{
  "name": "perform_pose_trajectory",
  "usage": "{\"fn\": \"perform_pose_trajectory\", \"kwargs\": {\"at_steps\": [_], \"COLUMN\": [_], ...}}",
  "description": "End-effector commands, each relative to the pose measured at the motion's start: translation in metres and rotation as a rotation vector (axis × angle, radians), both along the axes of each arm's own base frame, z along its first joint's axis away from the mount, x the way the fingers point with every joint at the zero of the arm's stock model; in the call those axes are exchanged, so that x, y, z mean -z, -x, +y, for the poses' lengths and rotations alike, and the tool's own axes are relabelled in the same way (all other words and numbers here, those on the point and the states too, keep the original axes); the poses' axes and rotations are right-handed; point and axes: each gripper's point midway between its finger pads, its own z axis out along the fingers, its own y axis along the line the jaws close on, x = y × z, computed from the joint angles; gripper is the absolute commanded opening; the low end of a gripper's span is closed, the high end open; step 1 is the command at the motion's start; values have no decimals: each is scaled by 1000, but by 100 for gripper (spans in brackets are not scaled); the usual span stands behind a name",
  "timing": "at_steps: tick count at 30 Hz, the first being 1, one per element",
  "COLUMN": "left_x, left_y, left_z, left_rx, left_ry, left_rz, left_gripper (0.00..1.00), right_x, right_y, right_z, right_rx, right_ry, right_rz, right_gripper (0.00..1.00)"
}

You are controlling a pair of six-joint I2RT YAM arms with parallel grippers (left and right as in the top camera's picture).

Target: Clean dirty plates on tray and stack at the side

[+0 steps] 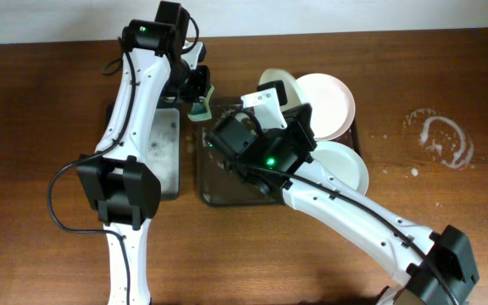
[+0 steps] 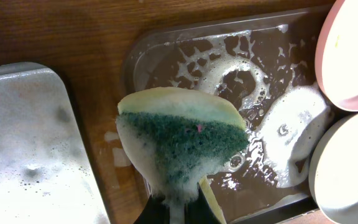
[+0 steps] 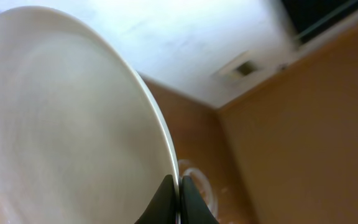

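Observation:
The dark grey tray (image 1: 214, 191) holds soapy water and foam. Two plates lie along its right side, a pink one at the back (image 1: 327, 103) and a white one in front (image 1: 344, 165). A third plate (image 1: 278, 83) is held on edge over the tray's back, its rim pinched in my shut right gripper (image 1: 269, 97); the right wrist view shows the fingers (image 3: 166, 193) clamped on this plate (image 3: 61, 124). My left gripper (image 2: 176, 211) is shut on a foamy green and yellow sponge (image 2: 182, 137), above the tray's left rim (image 2: 135, 56).
A smaller, empty tray (image 1: 163, 157) stands left of the big one. On the bare wood at the right is a ring of dried foam (image 1: 439, 140). Both arms cross the table's front half.

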Motion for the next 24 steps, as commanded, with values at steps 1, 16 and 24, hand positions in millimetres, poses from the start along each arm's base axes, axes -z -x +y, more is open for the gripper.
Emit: {"fn": "perform_pose_trajectory", "kwargs": {"at_steps": [1, 16, 24], "left_x": [-10, -10, -12], "left_y": [-1, 1, -2], "left_z": [0, -7, -15], "left_rx": [-10, 7, 20], "left_ry": [1, 1, 7], "left_rz": [-23, -25, -50], "left_gripper": [1, 1, 1], "right_x": [41, 48, 100], "right_y": [-3, -26, -2], "right_z": [1, -201, -326], "right_rx": [13, 415, 697], "right_ry": [-265, -872, -1133], "right_rz": [134, 167, 148], "right_gripper": [4, 4, 4]}}
